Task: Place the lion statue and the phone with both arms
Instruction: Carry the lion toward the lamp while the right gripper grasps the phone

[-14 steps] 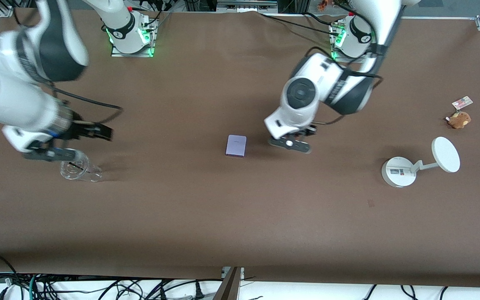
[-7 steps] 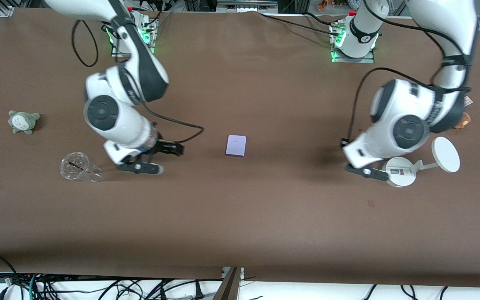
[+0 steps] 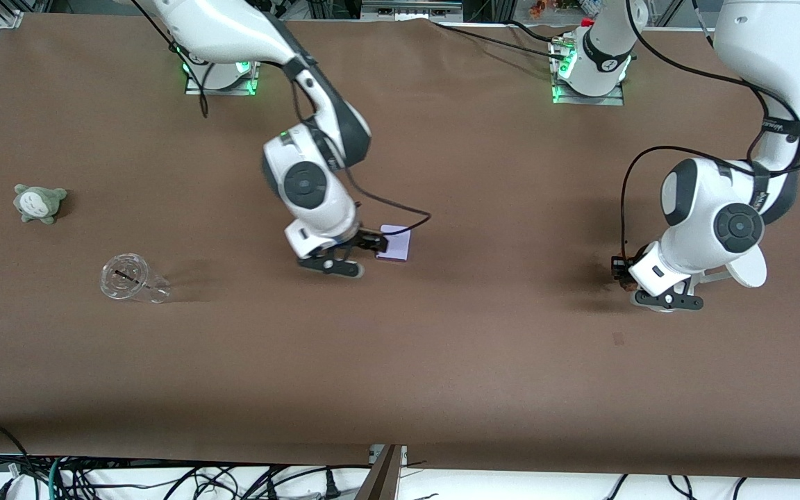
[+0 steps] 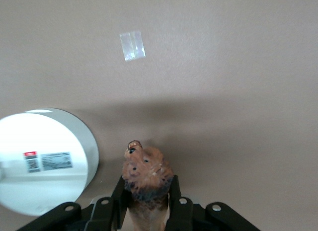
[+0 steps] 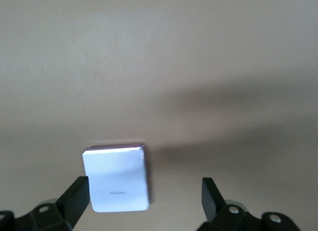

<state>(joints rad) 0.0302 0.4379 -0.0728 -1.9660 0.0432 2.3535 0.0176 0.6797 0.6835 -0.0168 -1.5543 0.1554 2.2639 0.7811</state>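
Note:
The phone (image 3: 398, 244) is a flat lavender rectangle lying mid-table. In the right wrist view it (image 5: 117, 179) lies between my fingertips (image 5: 74, 195), close to one of them. My right gripper (image 3: 374, 244) is open, low over the phone's edge toward the right arm's end; it also shows in the right wrist view (image 5: 144, 196). My left gripper (image 3: 623, 269) is shut on the lion statue (image 4: 146, 174), an orange-brown figurine with a dark mane, head pointing out of the jaws. It hangs low beside the white stand's base (image 4: 44, 161).
The white stand's disc (image 3: 753, 272) shows past the left arm. A clear glass cup (image 3: 129, 279) lies on its side, and a grey-green plush (image 3: 39, 203) sits at the right arm's end. A small clear tape patch (image 4: 132, 45) lies on the brown mat.
My right arm swung from the glass cup across to the phone. My left arm moved from mid-table to the white stand and now hangs low beside its base.

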